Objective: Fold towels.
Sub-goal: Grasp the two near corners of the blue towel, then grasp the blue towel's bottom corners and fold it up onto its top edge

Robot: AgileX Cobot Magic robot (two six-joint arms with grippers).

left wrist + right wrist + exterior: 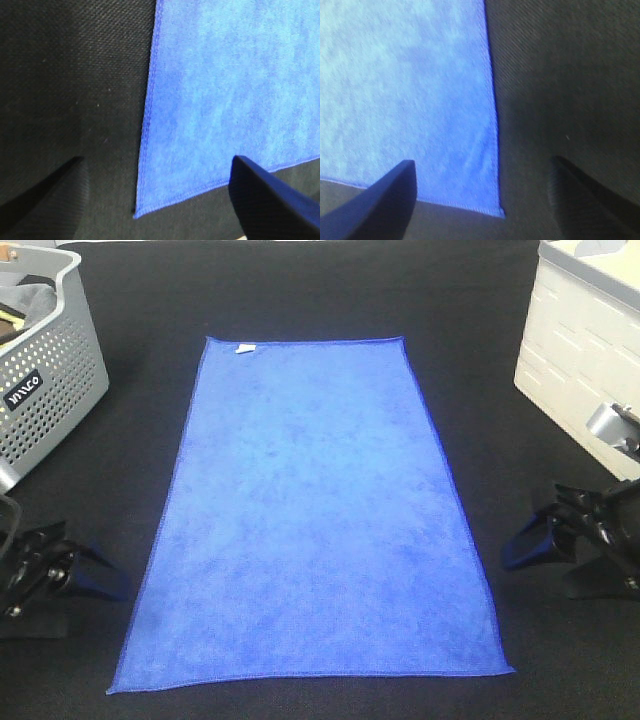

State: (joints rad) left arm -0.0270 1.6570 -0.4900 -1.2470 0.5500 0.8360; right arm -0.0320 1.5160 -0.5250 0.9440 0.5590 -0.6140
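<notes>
A grey perforated basket (55, 370) stands at the far left of the black-covered table (300, 285) and a cream slotted crate (575, 350) at the far right. Both are well apart from the towel (315, 520), which lies flat in the middle of the table with its long sides running away from the robot. The left gripper (157, 159) sits just off the towel's near left side and the right gripper (482, 161) just off its near right side. Each has its fingers spread wide and grasps nothing, and each wrist view shows a near corner of the towel between them. The towel is bright royal blue, smooth and unfolded, with a stitched hem and a small white tag (244, 347) at its far left corner. The frame cuts off both basket and crate. The basket's contents are too dark to name, its label is hard to read, and the right wrist view is blurred.
</notes>
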